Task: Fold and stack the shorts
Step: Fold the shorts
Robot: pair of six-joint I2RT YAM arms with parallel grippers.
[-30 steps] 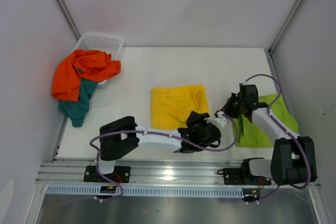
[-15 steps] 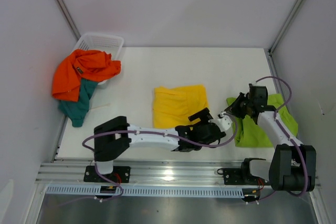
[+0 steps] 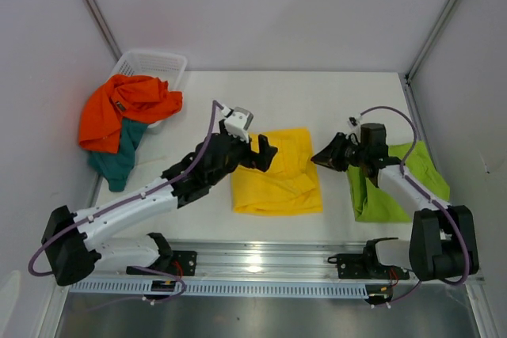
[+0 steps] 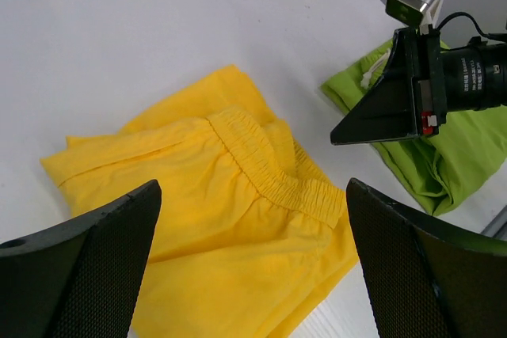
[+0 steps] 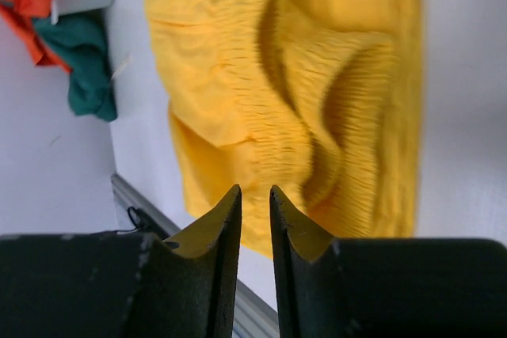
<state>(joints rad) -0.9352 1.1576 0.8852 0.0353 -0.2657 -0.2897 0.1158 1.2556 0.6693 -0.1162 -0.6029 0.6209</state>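
Note:
Folded yellow shorts (image 3: 277,173) lie at the table's middle, their elastic waistband (image 4: 277,168) across the top layer. My left gripper (image 3: 264,153) hovers over their left rear part, wide open and empty (image 4: 253,263). My right gripper (image 3: 323,158) hangs just off the shorts' right edge and points left at them; a narrow gap shows between its fingers (image 5: 255,199), with nothing in it. Lime green shorts (image 3: 396,184) lie folded at the right, under the right arm. Orange shorts (image 3: 127,107) and teal shorts (image 3: 115,160) are heaped at the back left.
A white mesh basket (image 3: 154,62) stands in the back left corner, partly under the orange shorts. Grey walls close in the table on three sides. An aluminium rail (image 3: 261,263) runs along the near edge.
My left gripper opened wide, rose from the shorts' front right corner and swung back left. My right gripper moved slightly left and its jaws parted a little. The yellow shorts now reach nearer the front.

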